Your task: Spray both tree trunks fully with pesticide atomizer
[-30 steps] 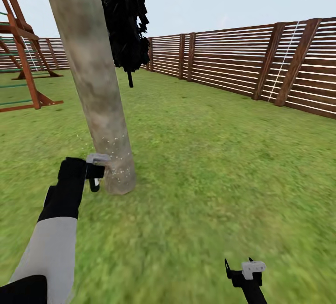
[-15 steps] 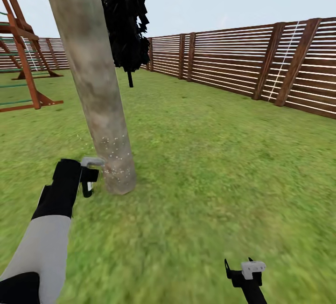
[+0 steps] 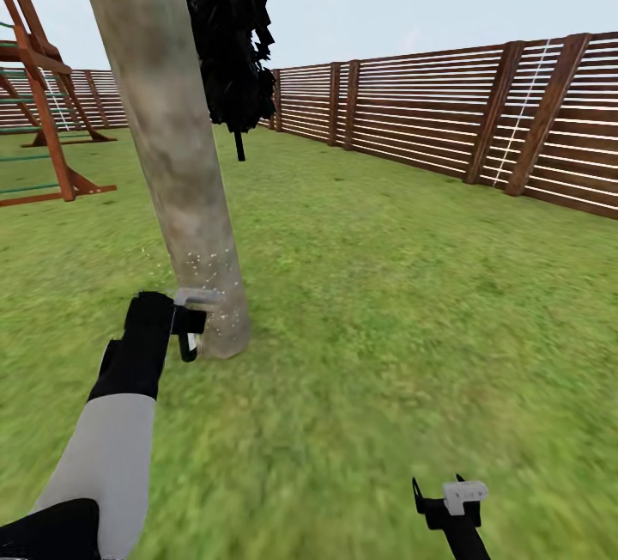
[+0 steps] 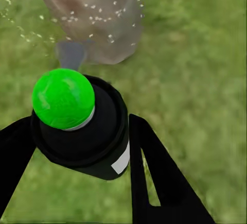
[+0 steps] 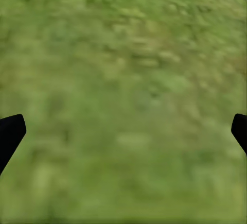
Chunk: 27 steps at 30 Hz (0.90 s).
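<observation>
pesticide atomizer | clamped in left gripper | near tree trunk (speckled white)

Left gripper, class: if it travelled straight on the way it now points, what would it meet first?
Most likely the base of the thick, mottled grey-tan tree trunk, speckled with white pesticide specks; the left gripper holds the black, green-topped atomizer aimed there, though depth is unclear.

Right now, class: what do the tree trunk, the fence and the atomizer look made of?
Tree trunk: smooth matt bark, mottled grey-tan, speckled white low down.
Fence: brown wood, seemingly stained; horizontal slats on slanted posts.
Pesticide atomizer: probably plastic; black body, faintly glossy green top, white label, held between the left gripper's fingers.
</observation>
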Available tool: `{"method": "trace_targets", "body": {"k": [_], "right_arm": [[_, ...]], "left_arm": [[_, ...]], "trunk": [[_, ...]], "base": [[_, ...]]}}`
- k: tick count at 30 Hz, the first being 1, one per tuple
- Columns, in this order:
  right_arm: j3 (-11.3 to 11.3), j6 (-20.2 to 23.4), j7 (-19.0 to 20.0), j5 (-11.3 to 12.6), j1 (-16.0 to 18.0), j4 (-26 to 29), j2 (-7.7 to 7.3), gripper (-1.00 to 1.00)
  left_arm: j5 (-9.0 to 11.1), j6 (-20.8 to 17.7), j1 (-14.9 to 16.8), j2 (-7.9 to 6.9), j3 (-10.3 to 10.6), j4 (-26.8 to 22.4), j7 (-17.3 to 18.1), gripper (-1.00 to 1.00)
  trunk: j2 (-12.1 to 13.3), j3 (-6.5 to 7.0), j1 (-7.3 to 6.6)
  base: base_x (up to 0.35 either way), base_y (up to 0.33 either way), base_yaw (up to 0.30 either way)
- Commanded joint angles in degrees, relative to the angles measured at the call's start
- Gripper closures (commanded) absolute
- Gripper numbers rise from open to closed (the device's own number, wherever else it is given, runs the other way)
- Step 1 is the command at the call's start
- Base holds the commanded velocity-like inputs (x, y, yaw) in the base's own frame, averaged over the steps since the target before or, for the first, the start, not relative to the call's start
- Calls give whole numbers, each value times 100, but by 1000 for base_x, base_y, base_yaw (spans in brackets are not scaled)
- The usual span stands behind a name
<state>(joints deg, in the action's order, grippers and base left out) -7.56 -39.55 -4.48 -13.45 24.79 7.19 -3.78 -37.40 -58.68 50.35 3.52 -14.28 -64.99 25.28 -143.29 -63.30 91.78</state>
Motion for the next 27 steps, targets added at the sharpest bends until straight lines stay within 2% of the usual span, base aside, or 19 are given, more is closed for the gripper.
{"method": "trace_targets", "body": {"k": [1,2,4,6,8,10,14,15,16,17,18,19,20,21,22,23,24,27], "right_arm": [[0,0,0,0,0,-3,0,-100],[0,0,0,0,0,-6,0,-100],[0,0,0,0,0,-7,0,-100],[0,0,0,0,0,-7,0,-100],[0,0,0,0,0,-7,0,-100],[0,0,0,0,0,-7,0,-100],[0,0,0,0,0,-7,0,-100],[0,0,0,0,0,-7,0,-100],[0,0,0,0,0,-7,0,-100],[0,0,0,0,0,-7,0,-100],[0,0,-1,0,0,-7,0,-100],[0,0,-1,0,0,-7,0,-100],[0,0,0,0,0,-7,0,-100],[0,0,0,0,0,-7,0,-100],[0,0,0,0,0,-7,0,-100],[0,0,0,0,0,-7,0,-100],[0,0,0,0,0,-7,0,-100],[0,0,0,0,0,-6,0,-100]], "left_arm": [[57,-14,-26,-207,-12,-10,4,100],[57,-13,-42,-308,-18,-12,7,100],[57,-12,-54,-369,12,-18,10,100],[66,-10,-59,-309,77,13,12,100],[60,1,-60,-116,246,58,-31,100],[59,10,-107,-17,315,119,-91,100],[164,157,-392,3,276,713,-667,100],[304,461,-435,2,269,1104,-728,100],[502,986,-449,-10,258,1687,-752,100],[594,1200,-451,-16,250,1929,-761,100],[768,1547,-454,-34,202,2327,-797,100],[938,1868,-455,-43,60,2617,-904,100],[1071,2138,-455,-48,-145,2783,-1104,100],[1181,2413,-456,-54,-435,2924,-1378,100],[1207,2530,-456,-57,-561,3013,-1484,100],[1223,2764,-456,-68,-778,3292,-1661,100],[1229,2898,-459,-73,-880,3442,-1756,100],[1256,3213,-630,-72,-989,3625,-1938,100]], "trunk": [[0,0,0],[0,0,0],[0,0,0],[0,0,0],[0,0,0],[0,0,0],[0,0,0],[0,0,0],[0,0,0],[0,0,0],[0,0,0],[0,0,0],[0,0,0],[0,0,0],[0,0,0],[0,0,0],[0,0,0],[0,0,0]], "base": [[0,0,0],[0,0,0],[0,0,0],[0,0,0],[0,0,0],[0,0,0],[0,0,0],[0,0,0],[0,0,0],[0,0,0],[0,0,0],[0,0,0],[0,0,0],[0,0,0],[0,0,0],[0,0,0],[0,0,0],[0,0,0]]}}
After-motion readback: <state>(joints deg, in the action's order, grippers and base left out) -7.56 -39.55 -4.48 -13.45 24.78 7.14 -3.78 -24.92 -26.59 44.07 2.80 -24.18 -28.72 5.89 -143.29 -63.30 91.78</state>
